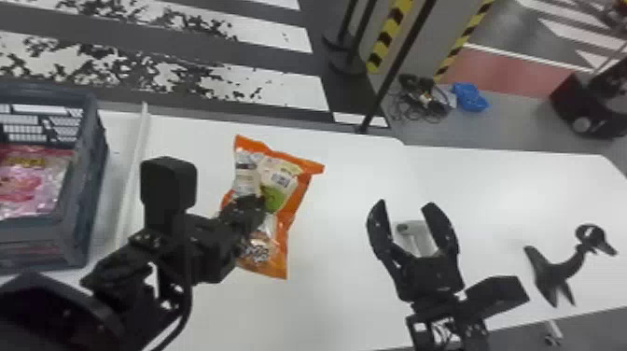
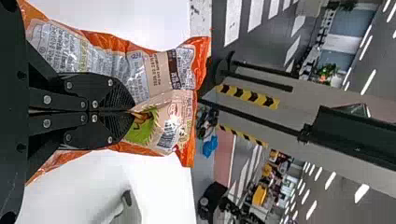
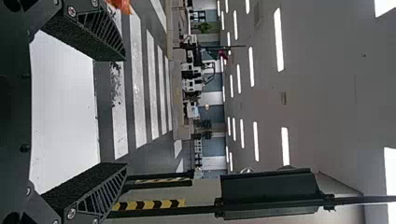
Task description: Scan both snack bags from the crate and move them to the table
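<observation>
Evidently the orange bag (image 1: 280, 184) was out, pinched by the left gripper (image 2: 132, 112). The pink bag (image 1: 30, 184) needed unloading; the right gripper (image 1: 405, 202) gaped empty.

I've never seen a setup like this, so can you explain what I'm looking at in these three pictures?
This is a two-armed robot working at a white table. One picture looks down from its head; the others come from cameras on its wrists, turned sideways. Its left gripper is closed on an orange snack bag. Its right gripper is open and empty. On the left, a crate holds a pink snack bag. Also on the table are a pale object and, farther right, a dark curved stand.
</observation>
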Action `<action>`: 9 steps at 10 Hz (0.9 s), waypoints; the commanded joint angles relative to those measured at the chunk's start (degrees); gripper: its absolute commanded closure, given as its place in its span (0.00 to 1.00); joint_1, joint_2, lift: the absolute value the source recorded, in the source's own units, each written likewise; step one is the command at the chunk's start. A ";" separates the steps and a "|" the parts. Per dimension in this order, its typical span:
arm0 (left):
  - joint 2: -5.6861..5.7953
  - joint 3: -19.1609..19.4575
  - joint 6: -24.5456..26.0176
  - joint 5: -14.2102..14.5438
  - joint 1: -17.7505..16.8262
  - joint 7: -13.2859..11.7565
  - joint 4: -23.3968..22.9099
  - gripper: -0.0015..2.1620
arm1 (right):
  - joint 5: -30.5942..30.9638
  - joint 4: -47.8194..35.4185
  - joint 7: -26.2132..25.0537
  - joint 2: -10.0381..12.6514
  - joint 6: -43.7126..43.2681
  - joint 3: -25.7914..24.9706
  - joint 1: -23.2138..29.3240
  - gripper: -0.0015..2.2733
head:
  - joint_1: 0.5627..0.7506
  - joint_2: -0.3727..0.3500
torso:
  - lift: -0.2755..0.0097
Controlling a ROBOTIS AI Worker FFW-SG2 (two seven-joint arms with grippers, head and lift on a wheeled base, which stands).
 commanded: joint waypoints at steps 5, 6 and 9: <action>-4.85 -6.94 -3.77 1.47 -4.70 -9.21 18.73 0.99 | -0.39 -0.45 0.00 0.00 0.35 0.32 -1.26 0.06 | 0.70 0.03 | 0.66; -5.52 -8.17 -3.77 1.39 -5.76 -9.56 21.19 0.99 | -0.48 -0.45 0.00 0.00 0.53 0.32 -1.52 0.06 | 0.70 0.03 | 0.66; -5.52 -9.49 -8.70 -0.55 -7.87 -5.61 27.17 0.80 | -0.74 -0.10 0.00 0.00 0.70 0.32 -1.87 0.06 | 0.70 0.03 | 0.66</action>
